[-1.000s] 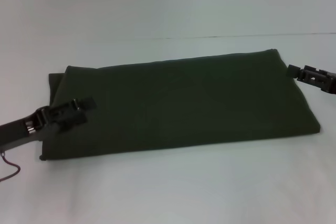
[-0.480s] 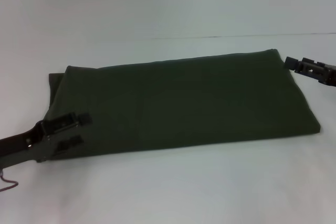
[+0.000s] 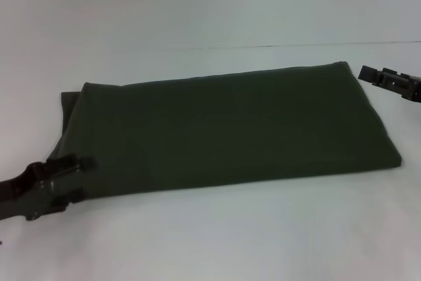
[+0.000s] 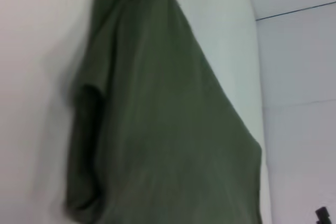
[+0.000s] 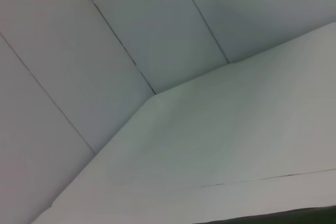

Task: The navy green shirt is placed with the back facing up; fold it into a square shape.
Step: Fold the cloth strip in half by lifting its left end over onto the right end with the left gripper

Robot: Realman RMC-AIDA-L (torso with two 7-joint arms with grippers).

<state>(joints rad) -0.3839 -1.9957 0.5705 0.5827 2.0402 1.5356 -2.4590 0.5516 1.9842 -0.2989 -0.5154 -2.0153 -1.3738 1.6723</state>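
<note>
The left gripper [image 3: 77,179], jaws parted and empty, sits just off the near left corner of the navy green shirt [image 3: 230,129]. The shirt lies folded into a long band on the white tabletop [image 3: 263,228]. The right gripper [image 3: 365,74] hovers just beyond its far right corner, empty, whether its jaws are open or closed unclear.

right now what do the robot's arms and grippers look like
Both are black. The left gripper has two flat, bar-like fingers on a blocky body with a small silvery metal part, on a dark arm. The right gripper is a similar black, boxy unit with pale specks on top. No markings can be made out.
</note>
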